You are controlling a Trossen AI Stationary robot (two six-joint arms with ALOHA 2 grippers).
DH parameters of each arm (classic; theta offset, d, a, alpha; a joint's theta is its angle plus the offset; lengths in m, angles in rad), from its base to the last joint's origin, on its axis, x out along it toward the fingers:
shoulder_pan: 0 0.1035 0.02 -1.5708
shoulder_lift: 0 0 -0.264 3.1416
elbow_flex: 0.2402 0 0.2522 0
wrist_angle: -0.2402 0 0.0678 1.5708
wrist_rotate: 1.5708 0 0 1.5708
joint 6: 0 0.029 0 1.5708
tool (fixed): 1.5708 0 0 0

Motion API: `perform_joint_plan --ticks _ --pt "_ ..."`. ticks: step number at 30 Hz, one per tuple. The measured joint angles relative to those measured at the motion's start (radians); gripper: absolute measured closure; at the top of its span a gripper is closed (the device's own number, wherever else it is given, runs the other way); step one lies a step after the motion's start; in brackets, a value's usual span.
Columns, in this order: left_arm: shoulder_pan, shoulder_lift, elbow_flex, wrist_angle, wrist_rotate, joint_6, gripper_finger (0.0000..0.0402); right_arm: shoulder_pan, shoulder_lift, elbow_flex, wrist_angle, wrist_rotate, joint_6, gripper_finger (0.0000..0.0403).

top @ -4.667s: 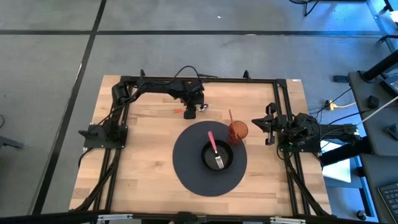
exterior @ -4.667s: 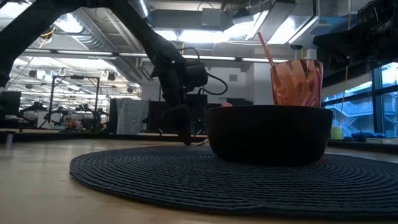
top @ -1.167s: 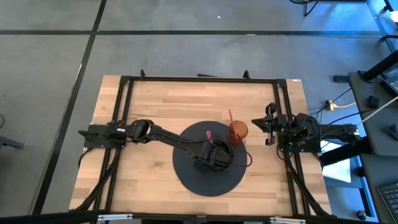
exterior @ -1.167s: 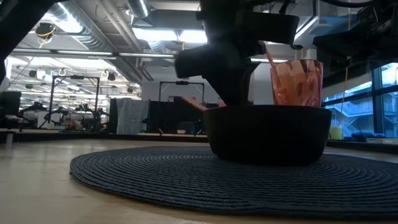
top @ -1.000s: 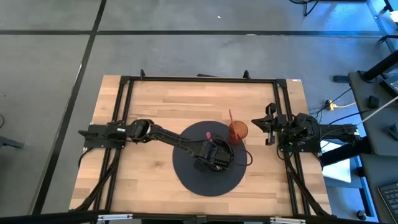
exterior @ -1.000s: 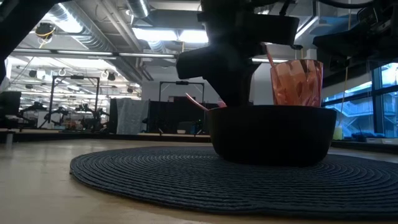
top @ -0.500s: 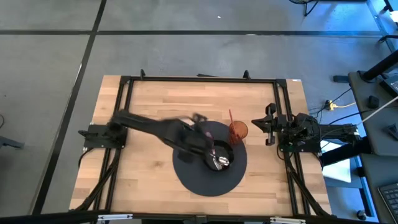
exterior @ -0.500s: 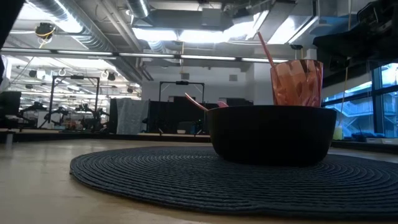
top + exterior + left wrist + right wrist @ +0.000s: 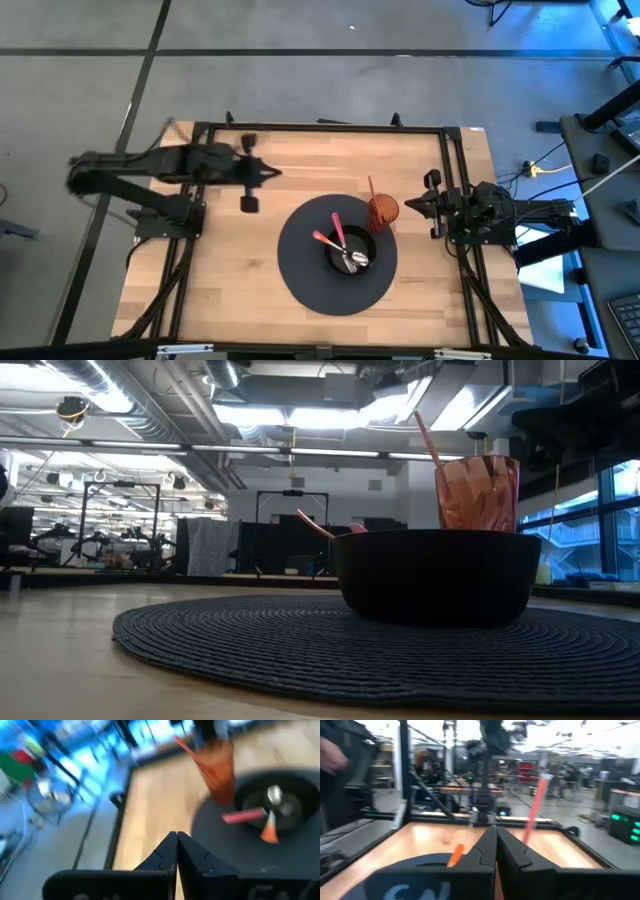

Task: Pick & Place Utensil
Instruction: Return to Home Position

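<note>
We list first the left end effector [image 9: 176,836], above the left part of the light wooden counter [image 9: 250,290] and well apart from the mat. Its two dark fingers are pressed together with nothing between them.

Next, one round dark woven mat [image 9: 300,285], flat at mid-counter.

One orange-handled spoon [image 9: 322,240]: we log it in the bowl, metal head down, with the handle leaning out over the left rim.

One pink-handled fork [image 9: 340,228]: also in the bowl, tines down, with the handle leaning over the far rim, near the spoon's.

One round black bowl [image 9: 430,575]: upright on the mat, a little right of the mat's centre.

One translucent orange tumbler [image 9: 382,211]: upright at the mat's far right edge, just beside the bowl, with a thin red straw [image 9: 372,190] slanting out of it.

Last, the right end effector [image 9: 496,830]: we place it at the counter's right edge, right of the tumbler. Its fingers are narrow, tip to tip, and empty.
</note>
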Motion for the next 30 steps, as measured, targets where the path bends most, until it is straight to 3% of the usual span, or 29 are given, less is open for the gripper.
perform_joint_plan --ticks 5,10,13,18,21,24,30 --pt "0.134 -0.334 -0.486 0.448 0.179 0.022 0.04 0.0 0.0 0.0 0.037 -0.03 0.006 0.0397" --pt "0.229 -0.603 -0.785 0.606 0.25 0.002 0.0399 0.0 0.0 0.0 0.056 -0.048 0.015 0.04" --pt "0.262 -0.788 -0.858 0.588 0.264 -0.039 0.04 0.0 0.0 0.0 0.059 -0.049 0.015 0.04" --pt "0.266 -1.045 -0.938 0.573 0.375 -0.124 0.0399 0.0 -0.001 0.0 0.065 -0.049 0.012 0.0401" --pt "0.266 -1.05 -0.963 0.586 0.39 -0.152 0.04 0.0 -0.001 0.0 0.064 -0.049 0.011 0.0401" --pt "0.265 -0.99 -1.004 0.731 0.413 -0.156 0.0399 0.0 -0.001 0.0 0.064 -0.046 0.011 0.0401" --pt "0.265 -1.005 -1.019 0.719 0.442 -0.111 0.04 0.0 -0.004 0.0 0.064 -0.046 0.022 0.0401"
